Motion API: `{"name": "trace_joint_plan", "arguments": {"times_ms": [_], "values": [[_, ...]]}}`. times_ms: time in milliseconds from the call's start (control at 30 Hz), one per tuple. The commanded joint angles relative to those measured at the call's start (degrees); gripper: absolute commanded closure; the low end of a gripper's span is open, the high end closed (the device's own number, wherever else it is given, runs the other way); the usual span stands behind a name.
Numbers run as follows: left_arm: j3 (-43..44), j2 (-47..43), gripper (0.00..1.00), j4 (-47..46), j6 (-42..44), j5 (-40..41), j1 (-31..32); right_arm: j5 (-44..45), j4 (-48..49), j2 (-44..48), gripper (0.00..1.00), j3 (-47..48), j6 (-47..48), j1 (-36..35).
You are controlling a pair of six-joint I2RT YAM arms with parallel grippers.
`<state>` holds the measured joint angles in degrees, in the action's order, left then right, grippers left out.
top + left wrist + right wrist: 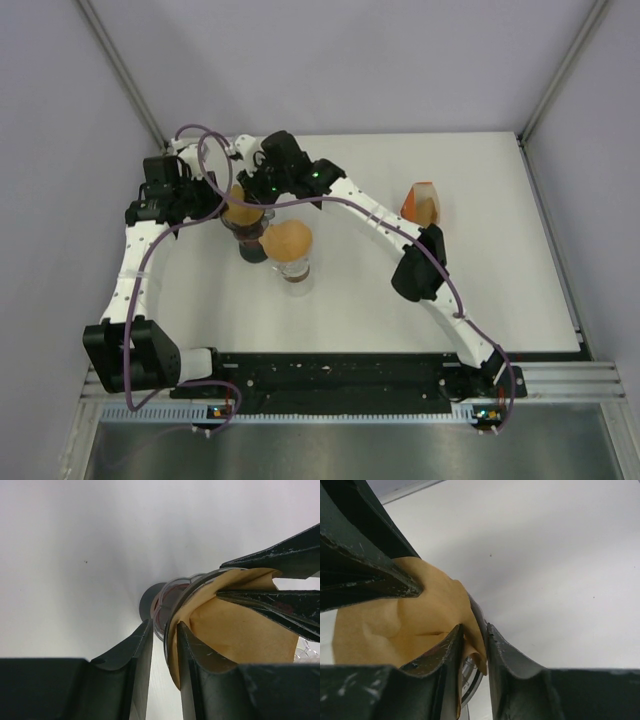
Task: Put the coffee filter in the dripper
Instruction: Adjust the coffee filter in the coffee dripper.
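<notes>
You had coffee filter (pixel 240 630) inside far-left dripper (pixel 170 592). Right pincer (pixel 474 630) slightly open astride filter edge; left pincer (pixel 164 627) narrow astride rim, grip unclear. Remaining, likely: press flush, let go.

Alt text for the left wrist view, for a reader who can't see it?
The left gripper straddles the rim of a clear dripper lined with a brown coffee filter; the right gripper's fingers lie over it from the right, above a white table.

The top view looks down from above and behind the arm bases, taking in the whole counter (pixel 480 300). The left wrist view peers along the left claw (pixel 162 630) and the right wrist view along the right claw (pixel 474 628). Both are very close and share the dripper (pixel 159 605) and filter (pixel 240 630) at far left.
</notes>
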<state>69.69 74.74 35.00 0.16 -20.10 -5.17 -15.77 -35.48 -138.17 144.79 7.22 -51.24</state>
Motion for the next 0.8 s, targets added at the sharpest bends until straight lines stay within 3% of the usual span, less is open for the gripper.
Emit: {"name": "trace_joint_plan", "arguments": {"times_ms": [0, 67, 300, 433, 767], "values": [[-0.7, -1.3, 0.69, -0.6, 1.6, 0.4, 0.1, 0.2, -3.0, -0.9, 0.61, 1.3, 2.7, -1.9], [-0.8, -1.4, 0.68, -0.6, 1.7, 0.6, 0.0, 0.3, -3.1, -0.3, 0.46, 1.9, 2.6, -2.0], [1.1, -1.5, 0.63, 1.3, 1.9, 0.8, 0.0, 0.4, -1.4, 4.4, 0.23, 1.8, 0.7, -1.9], [1.9, -1.8, 0.57, 1.7, 2.0, 0.3, 0.1, -0.5, 0.3, 7.1, 0.01, 1.5, -0.2, -1.9], [3.0, -2.2, 0.48, 2.3, 2.2, -0.1, 0.0, 1.3, 2.3, 13.3, 0.01, -3.0, -0.4, -1.0]]}}
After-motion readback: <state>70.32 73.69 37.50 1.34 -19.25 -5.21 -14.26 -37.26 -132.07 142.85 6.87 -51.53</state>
